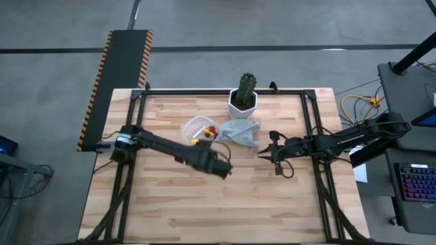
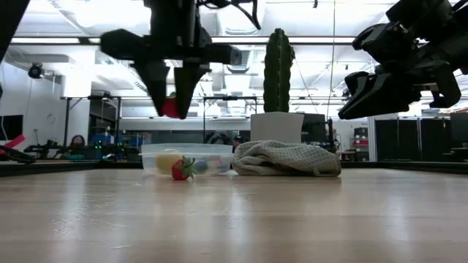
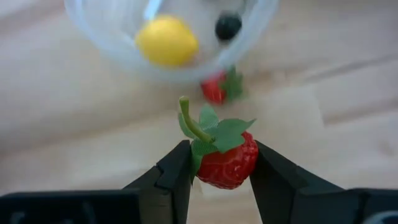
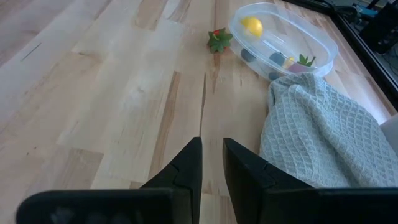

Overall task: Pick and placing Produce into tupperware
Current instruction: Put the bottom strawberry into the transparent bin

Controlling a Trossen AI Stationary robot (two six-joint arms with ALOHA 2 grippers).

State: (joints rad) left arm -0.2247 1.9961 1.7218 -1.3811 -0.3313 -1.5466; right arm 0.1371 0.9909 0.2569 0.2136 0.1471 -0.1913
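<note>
Gripping a red strawberry between its two fingers, your left gripper hangs above the bare wood, near the tupperware but not yet over it. In the low view you can see the berry raised off the table, well above the container's rim.

By my reading you are partway through. Already inside the tupperware sit a yellow lemon piece, at least one small dark round piece, and what looks like another red piece with green leaves at the side nearest the cloth; the exact count is hard to tell through the plastic. Still out on the table is a second strawberry, lying just beside the container's wall. So you have the held berry to drop in, then that one to fetch.

Moving right, a pale blue-grey cloth lies bunched against the tupperware's side, and behind it stands a green cactus in its white pot. Neither blocks your path from this side, though the cloth crowds the rim.

Farthest right, your right gripper waits above the table beside the cloth, its fingers close together with nothing between them.
</note>
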